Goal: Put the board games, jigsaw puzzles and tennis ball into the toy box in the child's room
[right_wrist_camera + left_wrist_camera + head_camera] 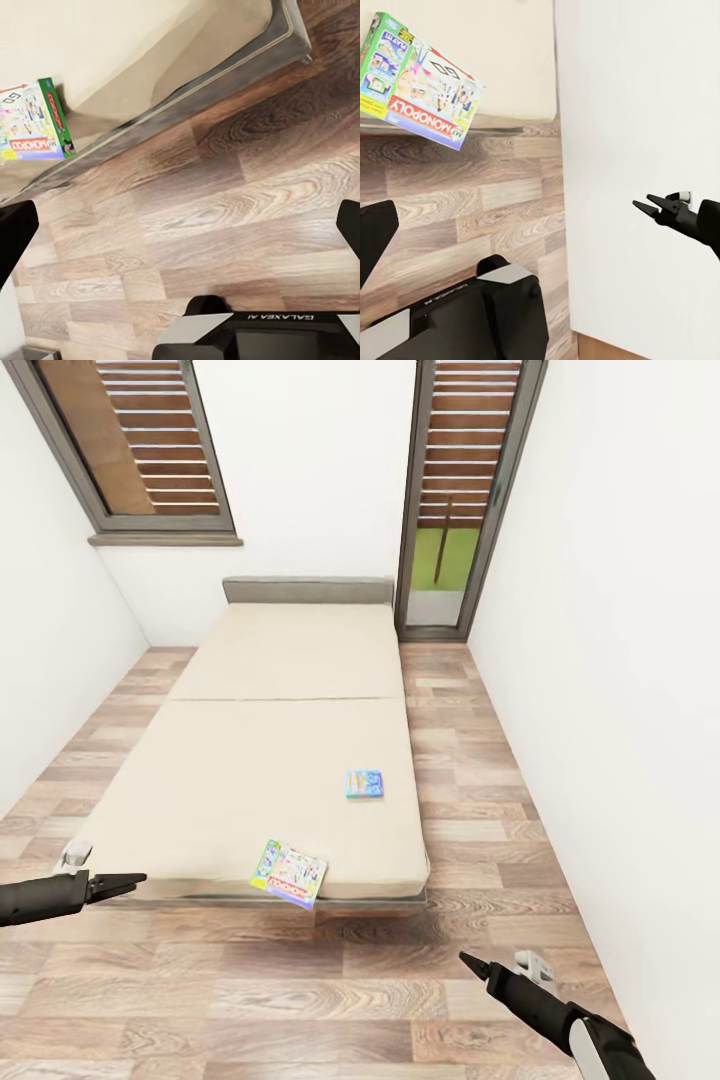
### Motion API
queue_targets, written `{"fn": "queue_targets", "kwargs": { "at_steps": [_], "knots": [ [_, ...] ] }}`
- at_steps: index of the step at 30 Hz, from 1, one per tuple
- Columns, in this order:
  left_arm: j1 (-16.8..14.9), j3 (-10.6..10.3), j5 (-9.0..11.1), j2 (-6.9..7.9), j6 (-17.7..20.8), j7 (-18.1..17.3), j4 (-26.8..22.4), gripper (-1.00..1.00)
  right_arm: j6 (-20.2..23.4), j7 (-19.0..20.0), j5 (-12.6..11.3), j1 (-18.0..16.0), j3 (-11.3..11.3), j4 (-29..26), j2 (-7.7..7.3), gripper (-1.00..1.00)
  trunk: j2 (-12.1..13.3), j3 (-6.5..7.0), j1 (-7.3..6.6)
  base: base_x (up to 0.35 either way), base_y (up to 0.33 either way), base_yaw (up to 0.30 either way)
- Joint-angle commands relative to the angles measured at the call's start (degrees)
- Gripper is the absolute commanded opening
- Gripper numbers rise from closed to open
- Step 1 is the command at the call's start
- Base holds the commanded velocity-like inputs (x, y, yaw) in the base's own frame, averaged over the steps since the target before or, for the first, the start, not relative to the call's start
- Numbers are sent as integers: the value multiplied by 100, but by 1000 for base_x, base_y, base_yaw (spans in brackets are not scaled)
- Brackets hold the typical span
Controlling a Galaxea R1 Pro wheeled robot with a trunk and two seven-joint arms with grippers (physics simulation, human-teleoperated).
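At the near edge of the bed (260, 780), a Monopoly board game (289, 873) lies flat with one corner hanging out past the mattress over the wood floor (330, 1000); the left wrist view shows its green side panel and red logo strip (418, 81), and the right wrist view catches it too (34, 124), beside the bed's grey frame. A second, smaller board game (365, 784) with a blue cover rests farther up the mattress, toward the bed's right side and well apart from the first. The left gripper (128, 881) hangs near the bed's near left corner, its dark fingers spread wide open. The right gripper (467, 962) hovers over the floor off the bed's near right corner, and its fingers are also open; the left wrist view shows it against the white wall (649, 205). Neither gripper touches a game. Behind the bed stand a shuttered window (140, 440) and a glazed door (455, 490).
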Motion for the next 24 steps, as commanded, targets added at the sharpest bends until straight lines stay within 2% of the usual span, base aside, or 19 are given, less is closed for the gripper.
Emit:
{"fn": "queue_targets", "kwargs": {
  "at_steps": [1,13,24],
  "knots": [
    [-5,20,-62,-4,59,-46,-4,100,48,12,-40,-3,-11,-2,1,100,-9,1,3,0,0,0],
    [-5,19,-62,-45,47,-46,-4,100,49,12,-39,-3,-6,-2,1,100,-9,112,3,0,0,0],
    [-5,-81,-66,-48,46,-46,-4,100,49,12,-39,-3,-13,-2,1,100,-9,213,3,0,0,0]
  ]
}}
